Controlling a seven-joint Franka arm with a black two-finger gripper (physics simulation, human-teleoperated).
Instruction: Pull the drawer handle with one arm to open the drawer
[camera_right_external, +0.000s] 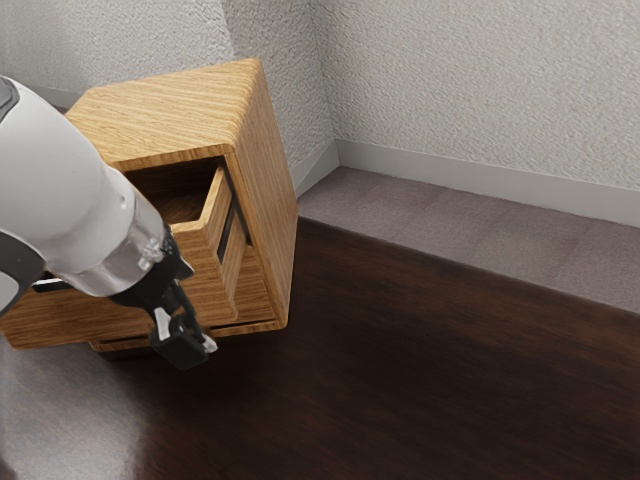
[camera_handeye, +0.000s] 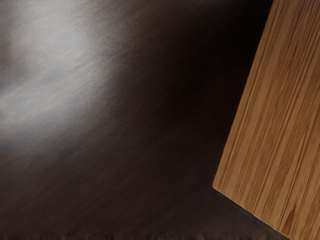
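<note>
Risks first, my read only.
- The drawer (camera_right_external: 214, 216) stood well out of the cabinet (camera_right_external: 250, 130), toward the near left, with its inside exposed. More pull could have run it off its rails, or dragged the whole cabinet across the desk (camera_right_external: 420, 380), since nothing appeared to pin the cabinet down.
- The cabinet sat skewed to the walls, with weight hanging out front. A downward load on the drawer front could have tipped it.
- The arm (camera_right_external: 70, 210) crossed right over the drawer front. Any swing toward the far right could have knocked the drawer back in or shoved the cabinet.
- The end effector (camera_right_external: 185, 348) hung low, near the desk. A small drop could have put it into the surface.

End effector:
- It sat in front of the cabinet's near bottom edge, below the drawer's side wall.
- I couldn't tell whether it was apart or together; the angle and the black-on-dark background hid that.
- I couldn't tell whether it touched the cabinet base or was just beside it.
- The handle was hidden behind the arm, so I couldn't check contact with it.

The wrist view looked down on dark desk, with a wood panel (camera_handeye: 280, 125) edge off to one side. I couldn't say whether that was the drawer front or the cabinet.

Judged from the gap, the opening looked largely done.
</note>
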